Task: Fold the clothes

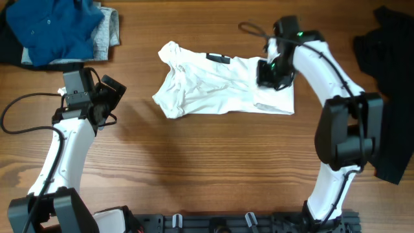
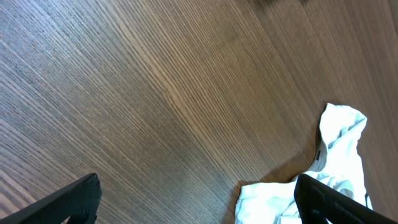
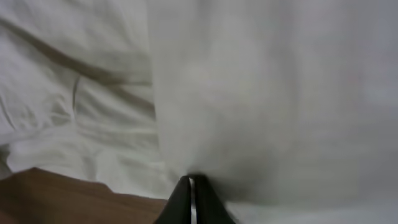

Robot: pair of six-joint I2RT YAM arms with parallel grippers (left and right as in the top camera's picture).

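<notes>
Lying crumpled mid-table (image 1: 213, 168) — white T-shirt (image 1: 213, 87). Its right edge is pinched by right gripper (image 1: 270, 72), jaws closed tight on fabric. Left gripper (image 1: 105, 97) is held wide apart beside shirt — nothing gripped.

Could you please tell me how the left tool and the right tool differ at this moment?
The left tool is wide open; the right tool is shut. The left tool holds nothing and hangs over bare table beside the shirt; the right tool pinches the shirt near its edge. Both are black and two-fingered.
</notes>
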